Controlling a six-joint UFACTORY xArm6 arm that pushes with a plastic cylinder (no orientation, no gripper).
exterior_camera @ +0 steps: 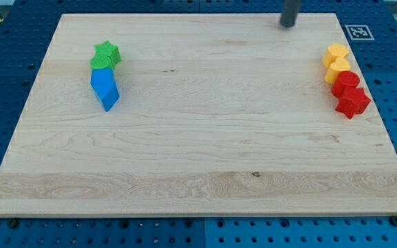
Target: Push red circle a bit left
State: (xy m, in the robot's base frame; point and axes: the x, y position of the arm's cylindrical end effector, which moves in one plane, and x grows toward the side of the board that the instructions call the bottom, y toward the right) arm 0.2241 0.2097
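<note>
**Tip moving at the board's top edge, red circle untouched at the right**

Tip (287, 25) is moving at the view's top, right of centre, over the wooden board's (198, 151) far edge. Only the lower stretch of the dark rod is being shown; the rest is being cut off by the frame. Nothing is being touched or pushed by it: bare wood is lying all around its end, and every block is well apart from it.

2 clusters of blocks are being shown. At the view's right, 4 blocks are being packed into a short line running down and slightly right. A yellow block (336, 53) is sitting uppermost, with a 2nd yellow block (337, 69) touching it just below; the upper one is a hexagon, the lower one a heart. The red circle (346, 80) is being pressed against the 2nd yellow block from below, and a red star (353, 102) is touching the circle on its lower side. The red circle is lying below and to the right of the tip, near the board's right edge.

At the view's left, a green star (107, 54) is sitting above a green circle, with a blue block (105, 89) just below the circle. The blue block's shape is angular, narrowing to a point at its bottom.

A small square marker (358, 32) is being shown at the board's top right corner. Blue perforated table (5, 83) is surrounding the board.
</note>
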